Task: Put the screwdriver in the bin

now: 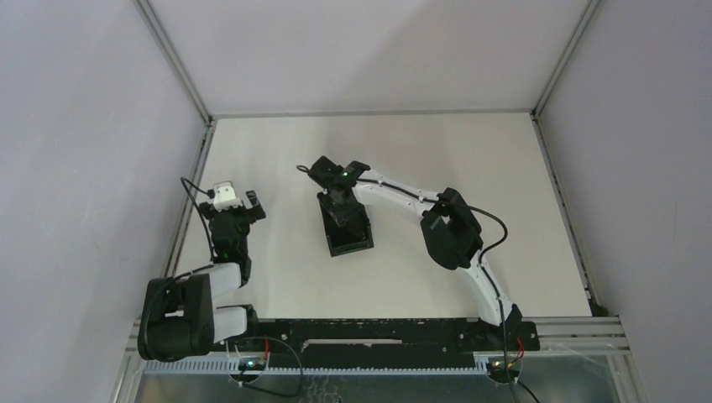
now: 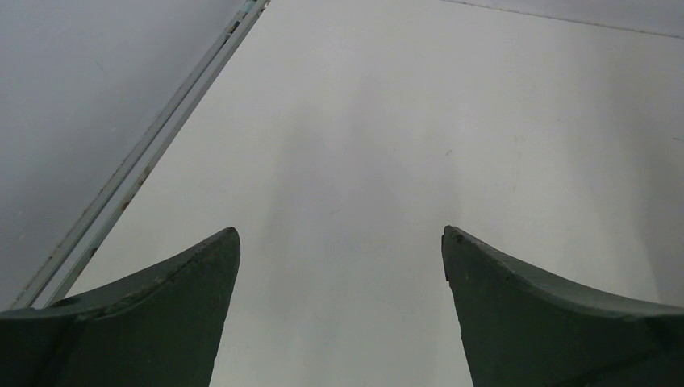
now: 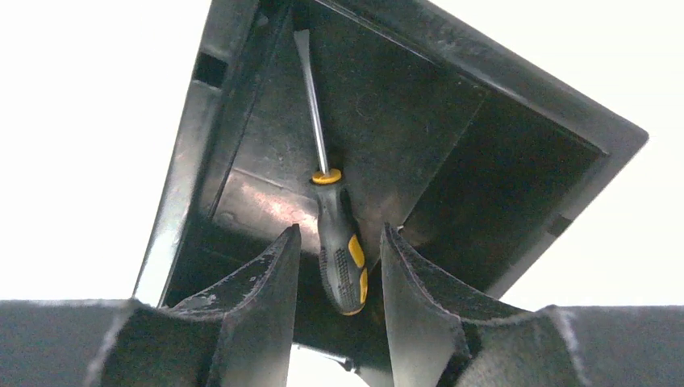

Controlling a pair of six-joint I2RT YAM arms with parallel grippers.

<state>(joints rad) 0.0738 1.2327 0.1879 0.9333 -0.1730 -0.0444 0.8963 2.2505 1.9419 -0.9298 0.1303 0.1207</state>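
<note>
Probably a lab test cell: white table [image 1: 420, 277], grey walls [image 1: 75, 126], aluminium framing [image 1: 172, 59].

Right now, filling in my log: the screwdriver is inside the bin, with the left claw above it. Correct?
No: it is the right claw above it, not the left. The right wrist view shows the screwdriver inside the bin, below that claw; the rest holds.

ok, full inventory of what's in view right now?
screwdriver: 1, black and yellow handle, metal shaft, lying inside the bin
bin: 1, black, mid-table
table: 1, white, under everything
enclosure walls: 3, grey, left, back and right of the table
left arm: 1, black and white, by the table's left edge, jaws open and empty
right arm: 1, black and white, reaching over the bin, jaws open either side of the screwdriver handle
</note>
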